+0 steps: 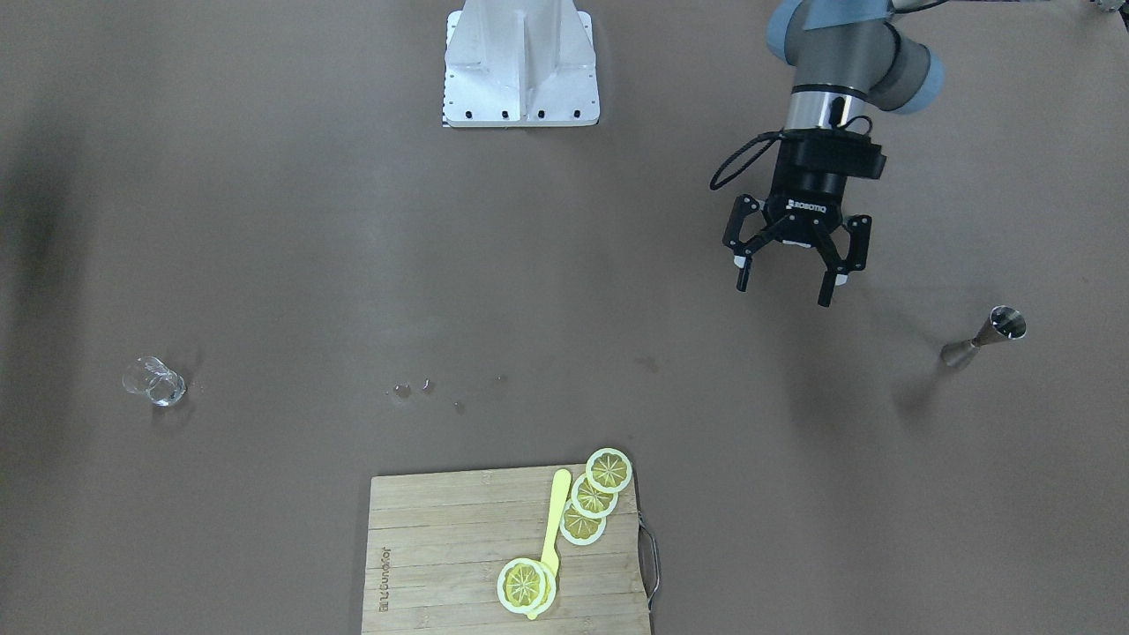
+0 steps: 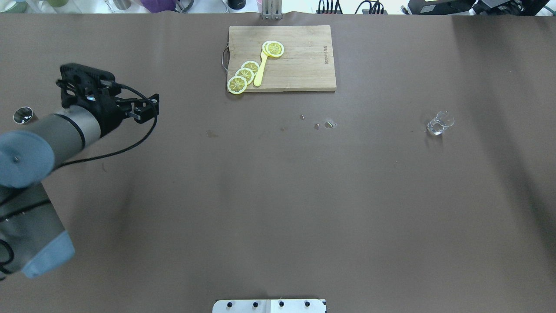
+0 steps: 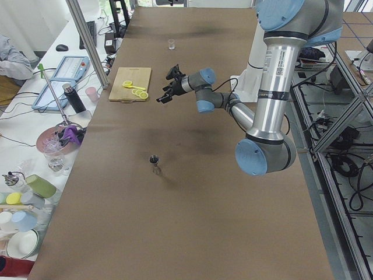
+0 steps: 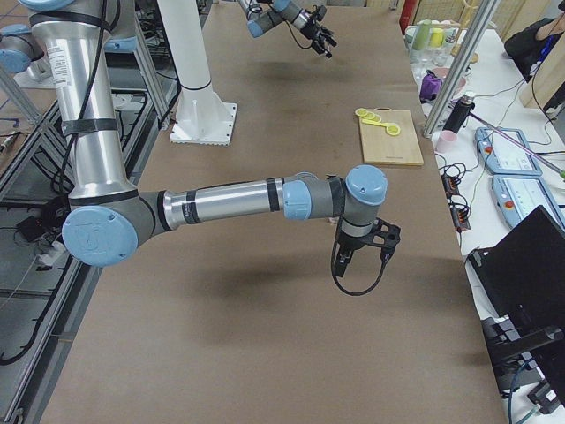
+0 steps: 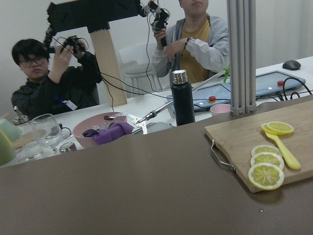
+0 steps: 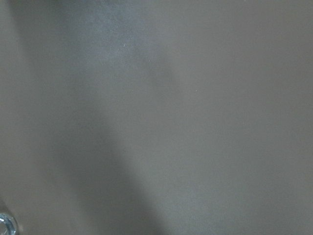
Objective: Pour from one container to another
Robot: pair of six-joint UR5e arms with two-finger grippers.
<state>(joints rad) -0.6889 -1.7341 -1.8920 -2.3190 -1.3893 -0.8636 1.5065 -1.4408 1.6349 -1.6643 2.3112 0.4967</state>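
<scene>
The left gripper (image 1: 784, 294) hangs above the table (image 1: 564, 265) with its jaws wide open and nothing between them. The small metal jigger (image 1: 983, 338) stands near it at the robot's left end, and the clear glass (image 1: 154, 381) stands well apart from it, at the robot's right end. The right gripper (image 4: 375, 240) shows only in the right side view, pointing down over the table, with its jaws open.

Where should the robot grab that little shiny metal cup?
Grip the metal cup around its narrow middle, coming in level from the side. It stands upright and pinches in like an hourglass, so the open left gripper probably fits there best.
</scene>
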